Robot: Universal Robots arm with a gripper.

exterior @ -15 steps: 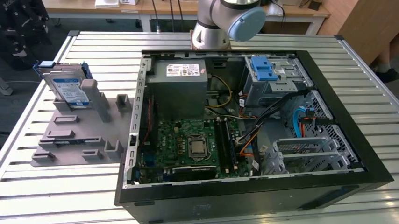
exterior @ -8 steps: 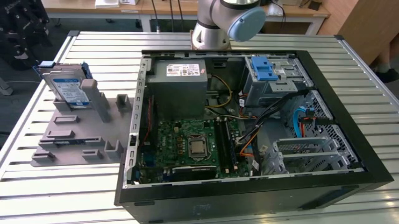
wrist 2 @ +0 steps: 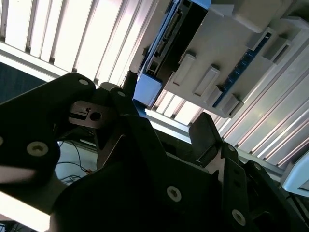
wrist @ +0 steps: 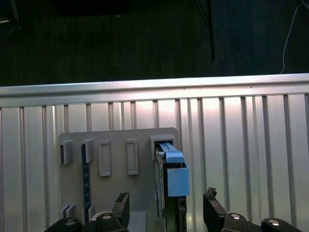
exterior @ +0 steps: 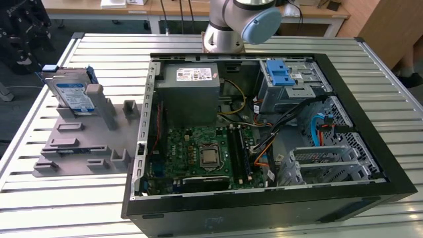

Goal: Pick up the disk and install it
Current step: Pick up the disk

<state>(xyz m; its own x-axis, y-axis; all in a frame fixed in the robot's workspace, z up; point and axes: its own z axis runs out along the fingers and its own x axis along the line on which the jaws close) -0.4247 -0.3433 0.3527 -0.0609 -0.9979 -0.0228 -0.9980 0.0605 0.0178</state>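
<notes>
A slatted metal worktop [exterior: 66,213] is seen across the exterior view, and on it an open black computer case [exterior: 264,204] is laid on its side, with a grey power supply [exterior: 191,84], a green motherboard [exterior: 198,148] and a drive cage carrying a blue latch piece [exterior: 280,74] exposed inside. The base of the 1 arm [exterior: 231,25] is mounted at the far edge of the worktop, behind the case. Towards the exterior view's left, apart from the case, a grey slotted holder [exterior: 86,144] is laid flat on the worktop. The disk [exterior: 71,94] is stood upright on its edge in the far end of this holder, its blue-and-white label turned towards the camera and its blue side rails visible. In the first wrist view the holder [wrist: 116,140] is seen from above, and the disk [wrist: 176,179] is shown edge-on in its slot. The gripper [wrist: 166,199] is held part open with nothing in it. The disk's blue-railed edge is framed between the 2 fingertips [wrist: 121,203], with a gap left on each side. In the second wrist view the gripper [wrist 2: 166,99] is seen just short of the disk [wrist 2: 148,88].
</notes>
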